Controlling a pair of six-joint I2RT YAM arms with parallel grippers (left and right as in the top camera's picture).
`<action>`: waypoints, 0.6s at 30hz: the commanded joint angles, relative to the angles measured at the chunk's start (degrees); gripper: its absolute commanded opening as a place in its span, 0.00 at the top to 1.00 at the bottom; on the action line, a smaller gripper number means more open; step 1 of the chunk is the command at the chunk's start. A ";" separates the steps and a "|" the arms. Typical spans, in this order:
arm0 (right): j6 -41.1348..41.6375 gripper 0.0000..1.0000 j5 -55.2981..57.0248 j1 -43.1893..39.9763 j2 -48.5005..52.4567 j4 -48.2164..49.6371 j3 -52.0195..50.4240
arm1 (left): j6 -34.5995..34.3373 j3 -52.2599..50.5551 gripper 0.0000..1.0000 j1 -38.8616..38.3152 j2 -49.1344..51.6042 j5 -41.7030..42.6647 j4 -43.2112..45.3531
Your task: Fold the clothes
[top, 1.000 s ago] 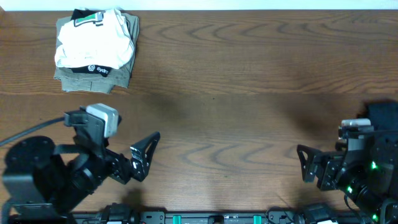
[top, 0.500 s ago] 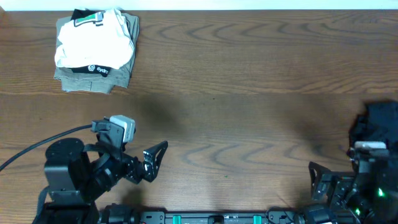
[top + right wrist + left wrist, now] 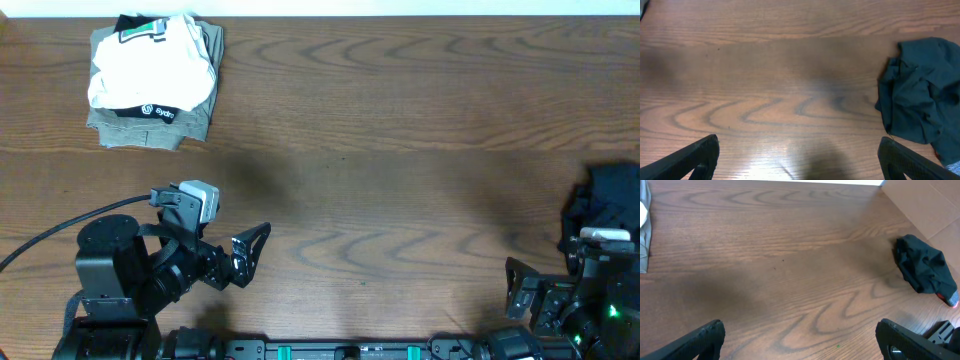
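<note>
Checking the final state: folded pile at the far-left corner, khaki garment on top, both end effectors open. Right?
Not quite: the white T-shirt is on top; the khaki garment lies underneath, per the overhead view. Rest holds.

The left gripper [image 3: 250,256] stands with jaws spread wide and nothing between them, its arm folded up behind it. The right gripper [image 3: 520,290] gapes equally wide, empty, arm bunched behind.

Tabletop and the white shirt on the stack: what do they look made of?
Tabletop: wood or wood-look laminate, can't tell which; matte brown with swirling grain lines. White shirt: soft matte fabric, probably cotton knit; it sags and wrinkles at the folded edges.
</note>
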 commanded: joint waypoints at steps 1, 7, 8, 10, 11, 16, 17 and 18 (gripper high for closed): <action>-0.09 0.01 1.18 -0.42 0.02 -0.20 0.31 | 0.76 -0.20 0.02 -0.28 0.17 0.57 0.26; -0.07 0.01 1.11 -0.42 0.02 -0.90 0.31 | 0.76 -0.20 0.02 -0.28 0.17 0.57 0.26; -0.09 0.01 1.11 -0.42 0.02 -1.36 0.31 | 0.76 -0.20 0.02 -0.28 0.17 0.57 0.26; -0.09 0.01 1.11 -0.42 0.02 -2.64 0.31 | 0.76 -0.20 0.02 -0.28 0.17 0.57 0.26; -0.09 0.01 1.09 -0.42 0.02 -3.08 0.31 | 0.76 -0.20 0.02 -0.28 0.17 0.57 0.26; -0.09 0.01 1.16 -0.42 0.02 -3.63 0.31 | 0.74 -0.20 0.02 -0.28 0.17 0.57 0.24; -0.09 0.01 1.16 -0.42 0.02 -3.63 0.31 | 0.74 -0.20 0.02 -0.28 0.17 0.57 0.26; -0.09 0.01 1.16 -0.42 0.02 -3.65 0.31 | 0.76 -0.20 0.02 -0.28 0.17 0.57 0.24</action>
